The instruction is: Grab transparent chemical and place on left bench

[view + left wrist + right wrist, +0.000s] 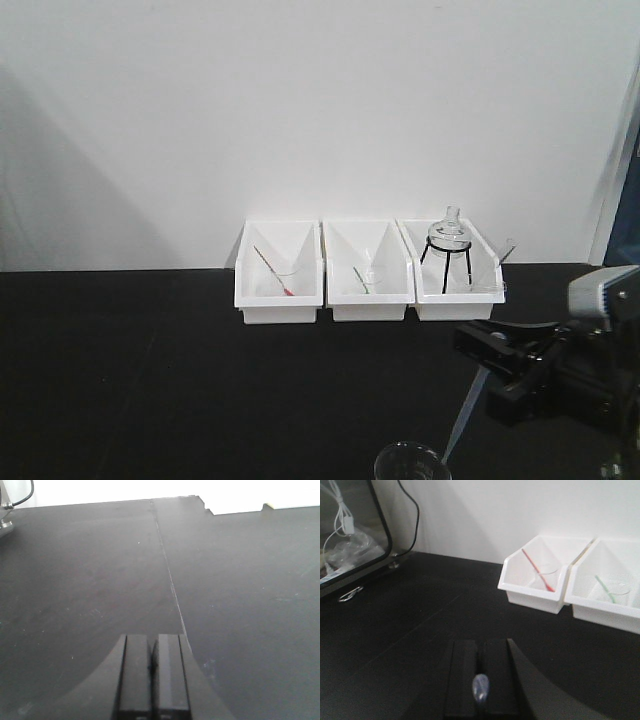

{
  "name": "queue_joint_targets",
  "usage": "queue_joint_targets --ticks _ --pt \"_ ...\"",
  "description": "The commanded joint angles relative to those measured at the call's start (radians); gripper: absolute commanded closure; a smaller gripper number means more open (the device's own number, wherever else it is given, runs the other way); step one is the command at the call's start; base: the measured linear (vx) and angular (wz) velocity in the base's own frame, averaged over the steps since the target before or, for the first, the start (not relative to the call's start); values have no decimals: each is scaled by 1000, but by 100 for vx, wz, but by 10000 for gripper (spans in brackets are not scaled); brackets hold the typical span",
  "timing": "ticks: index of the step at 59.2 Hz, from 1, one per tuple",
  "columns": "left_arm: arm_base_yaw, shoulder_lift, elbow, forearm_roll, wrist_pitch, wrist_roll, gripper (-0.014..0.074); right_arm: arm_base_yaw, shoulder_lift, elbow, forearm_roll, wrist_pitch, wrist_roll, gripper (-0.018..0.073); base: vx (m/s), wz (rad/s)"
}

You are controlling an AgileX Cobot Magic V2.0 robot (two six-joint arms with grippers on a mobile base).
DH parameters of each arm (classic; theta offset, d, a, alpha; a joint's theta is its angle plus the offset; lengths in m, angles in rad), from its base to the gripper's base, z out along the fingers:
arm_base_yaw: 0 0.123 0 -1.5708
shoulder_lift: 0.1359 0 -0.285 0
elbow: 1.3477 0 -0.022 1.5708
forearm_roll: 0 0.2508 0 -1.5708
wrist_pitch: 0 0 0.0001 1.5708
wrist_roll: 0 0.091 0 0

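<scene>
The right end effector (pixel 497 352) is pinched on the translucent pipette (pixel 463 415) of the transparent chemical (pixel 411 463); in the right wrist view the pipette's bulb shows between the pressed-together jaws. The glass vessel is cut off by the lower edge of the front view, near the front of the table (pixel 150 370); whether it rests there or hangs cannot be told. The left end effector (pixel 152 645) is pressed together on nothing, above bare table.

The step in hand is judged to be the moving of the held pipette at the glass vessel. It is best done by a slow, steady movement, so that the vessel is not tipped and nothing is spilled; since only the pipette appears to be gripped, the hold should be treated as weak and sideways swings avoided. A path well apart from the white bins (pixel 368 270) and the flask (pixel 447 238) on its tripod is to be preferred; the jaws should be spread only once the pipette is in place.
</scene>
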Motion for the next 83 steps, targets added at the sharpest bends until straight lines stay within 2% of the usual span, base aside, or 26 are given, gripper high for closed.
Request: queue_joint_targets --ticks 1,14,20,27,41,47,56,62,65,74,80,83 --pt "-2 -19 16 -1 -78 -8 600 0 73 -74 32 -111 -41 562 0 0" --pt "-2 -19 16 -1 -78 -8 600 0 227 -118 45 -170 -155 552 0 0" --pt "-2 -19 16 -1 -78 -8 600 0 263 -118 47 -183 -224 505 0 0" --pt "-2 -19 16 -1 -78 -8 600 0 279 -118 47 -237 -265 389 0 0" --pt "-2 -19 16 -1 -78 -8 600 0 279 -118 41 -267 -268 114 0 0" --pt "-2 -19 16 -1 -78 -8 600 0 279 -118 40 -269 -264 43 0 0" --pt "-2 -19 16 -1 -78 -8 600 0 279 -118 15 -299 -261 34 0 0" --pt "-2 -19 16 -1 -78 -8 600 0 279 -118 -84 -355 -331 55 0 0" --pt "-2 -19 16 -1 -78 -8 600 0 279 -118 -102 -343 -357 67 0 0" --pt "-2 -19 16 -1 -78 -8 600 0 279 -118 -31 -321 -244 82 0 0" --pt "-2 -19 16 -1 -78 -8 600 0 279 -118 19 -347 -242 82 0 0" --pt "-2 -19 16 -1 -78 -8 600 0 272 -118 78 -342 -242 84 0 0"
